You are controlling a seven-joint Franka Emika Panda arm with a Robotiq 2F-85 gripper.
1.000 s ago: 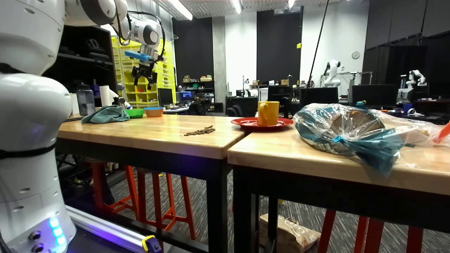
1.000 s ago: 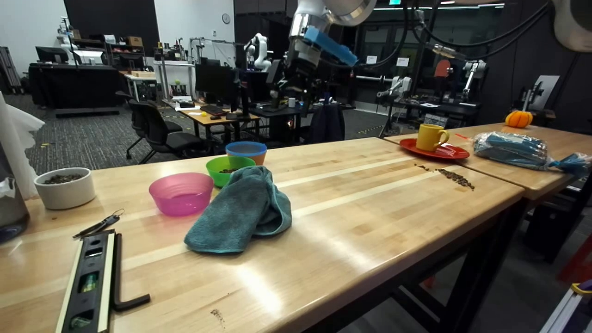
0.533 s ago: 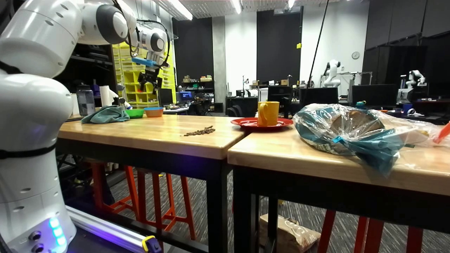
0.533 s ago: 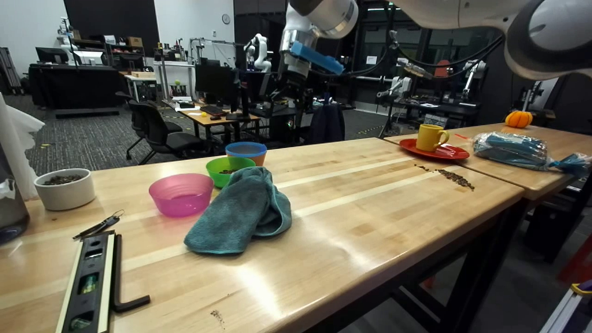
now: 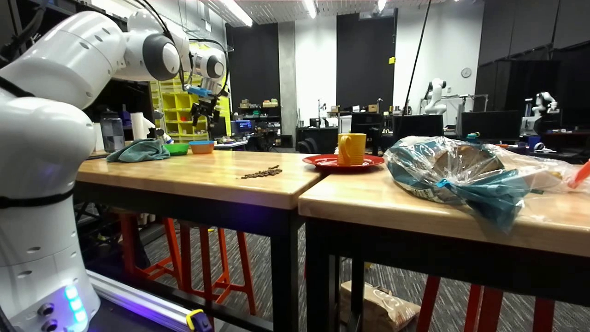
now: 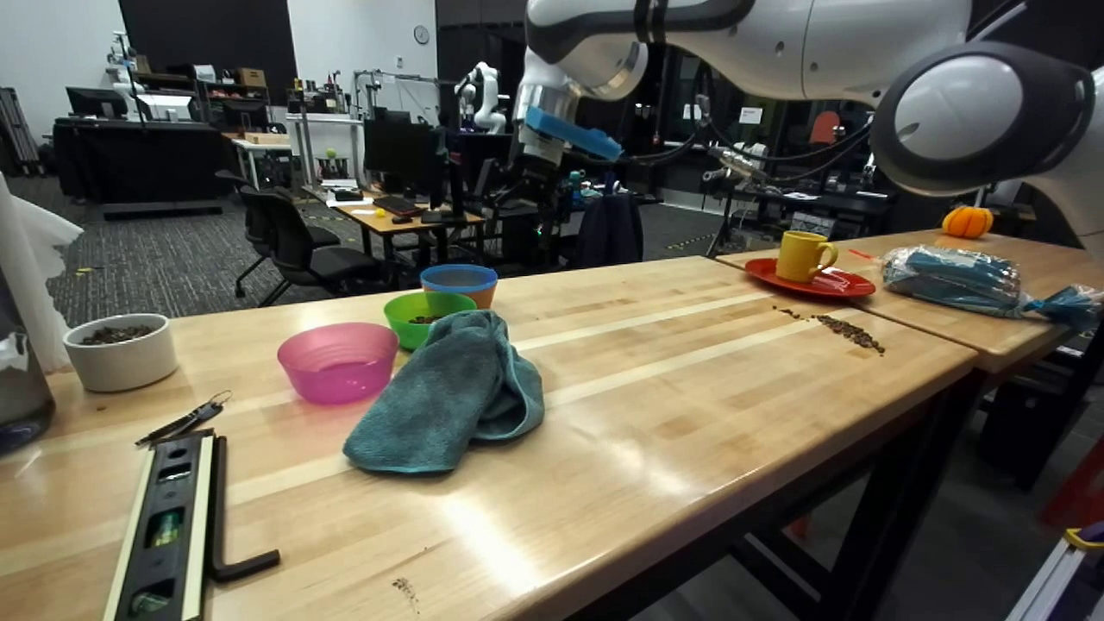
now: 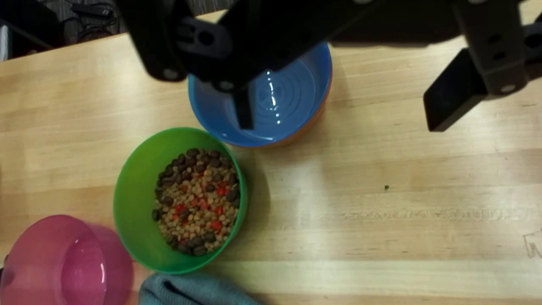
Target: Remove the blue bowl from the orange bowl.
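Note:
The blue bowl [image 7: 292, 97] sits nested inside the orange bowl [image 7: 316, 116], of which a thin outer edge shows in the wrist view. In both exterior views a blue rim [image 6: 460, 278] tops the orange bowl [image 5: 201, 148] on the table. My gripper [image 7: 341, 128] is open and empty. In the wrist view one fingertip [image 7: 244, 114] appears over the inside of the blue bowl and the other is over bare table to the right. In an exterior view the gripper [image 5: 203, 127] hangs above the bowls, apart from them. Part of the blue bowl is hidden behind the gripper.
A green bowl [image 7: 135, 203] with beans and pellets stands against or close beside the nested bowls. A pink bowl [image 6: 338, 362] and a teal cloth [image 6: 440, 405] lie near it. A red plate [image 6: 849, 285] with a yellow mug [image 6: 798, 257] stands farther along the table.
The arm has come down and forward, and the gripper has lowered toward the nested bowls. It stays open. The bowls have not moved.

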